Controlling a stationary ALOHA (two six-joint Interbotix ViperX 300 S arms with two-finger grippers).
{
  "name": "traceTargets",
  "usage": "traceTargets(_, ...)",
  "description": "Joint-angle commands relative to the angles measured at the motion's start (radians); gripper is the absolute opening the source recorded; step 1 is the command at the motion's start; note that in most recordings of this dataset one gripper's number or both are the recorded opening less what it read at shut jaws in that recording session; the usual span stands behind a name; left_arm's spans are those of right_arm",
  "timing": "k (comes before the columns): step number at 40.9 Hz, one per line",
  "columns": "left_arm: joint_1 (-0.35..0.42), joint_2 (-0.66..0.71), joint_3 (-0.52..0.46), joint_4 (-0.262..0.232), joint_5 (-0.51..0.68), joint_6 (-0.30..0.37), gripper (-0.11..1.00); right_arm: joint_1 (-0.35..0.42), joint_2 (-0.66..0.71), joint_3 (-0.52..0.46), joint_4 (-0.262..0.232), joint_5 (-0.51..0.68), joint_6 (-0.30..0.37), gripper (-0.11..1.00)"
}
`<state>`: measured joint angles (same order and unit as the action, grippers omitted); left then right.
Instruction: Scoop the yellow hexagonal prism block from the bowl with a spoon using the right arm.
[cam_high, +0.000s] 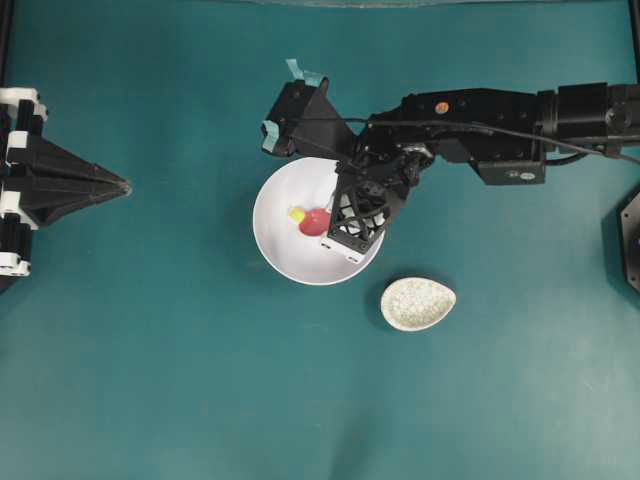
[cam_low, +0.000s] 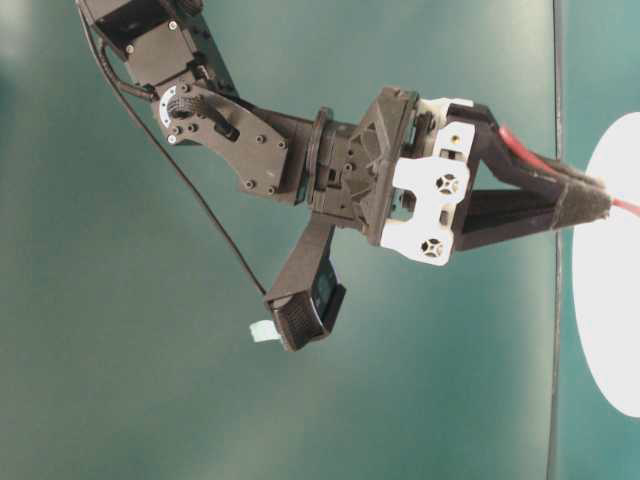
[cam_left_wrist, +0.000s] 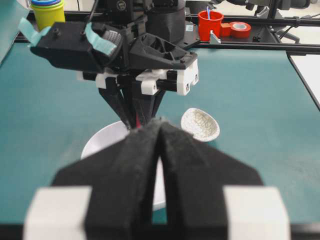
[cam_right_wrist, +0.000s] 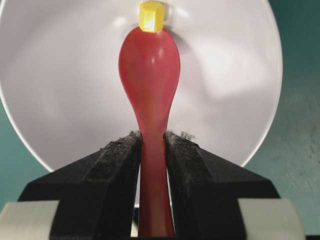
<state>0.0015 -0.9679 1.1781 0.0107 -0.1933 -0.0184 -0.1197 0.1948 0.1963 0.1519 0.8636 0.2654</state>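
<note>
The white bowl (cam_high: 285, 245) sits mid-table. My right gripper (cam_high: 335, 224) reaches over it and is shut on the handle of the pink-red spoon (cam_high: 314, 222). In the right wrist view the pads (cam_right_wrist: 125, 150) clamp the spoon (cam_right_wrist: 150, 75), whose scoop lies inside the bowl (cam_right_wrist: 60, 75). The yellow hexagonal block (cam_right_wrist: 151, 16) sits right at the scoop's tip, on the bowl's surface. It also shows overhead (cam_high: 297, 214), left of the scoop. My left gripper (cam_high: 125, 186) is shut and empty at the far left, well away from the bowl.
A small speckled oval dish (cam_high: 417, 303) lies just right of and below the bowl. In the left wrist view a red cup (cam_left_wrist: 210, 24), a tape roll (cam_left_wrist: 240, 29) and stacked cups (cam_left_wrist: 47, 11) stand beyond the table's far edge.
</note>
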Motion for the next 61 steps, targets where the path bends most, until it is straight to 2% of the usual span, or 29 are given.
traceTargets(1,0.002,0.006,-0.015,0.003,-0.005,0.0,-0.01,-0.002,-0.015,-0.025,-0.006,-0.035,-0.009,0.24)
traceTargets(14,0.002,0.008,-0.015,0.003,-0.005,0.0,-0.01,-0.002,-0.017,-0.021,-0.048,-0.118,-0.021,0.24)
traceTargets(24,0.002,0.008,-0.015,0.002,-0.005,0.0,-0.01,0.0,-0.026,-0.003,-0.055,-0.152,-0.023,0.24)
traceTargets(42,0.003,0.008,-0.015,0.003,-0.005,0.0,-0.01,0.003,-0.092,0.129,-0.054,-0.288,-0.014,0.24)
traceTargets(61,0.002,0.008,-0.015,0.003,0.0,0.0,-0.01,0.023,-0.16,0.267,-0.054,-0.488,-0.012,0.23)
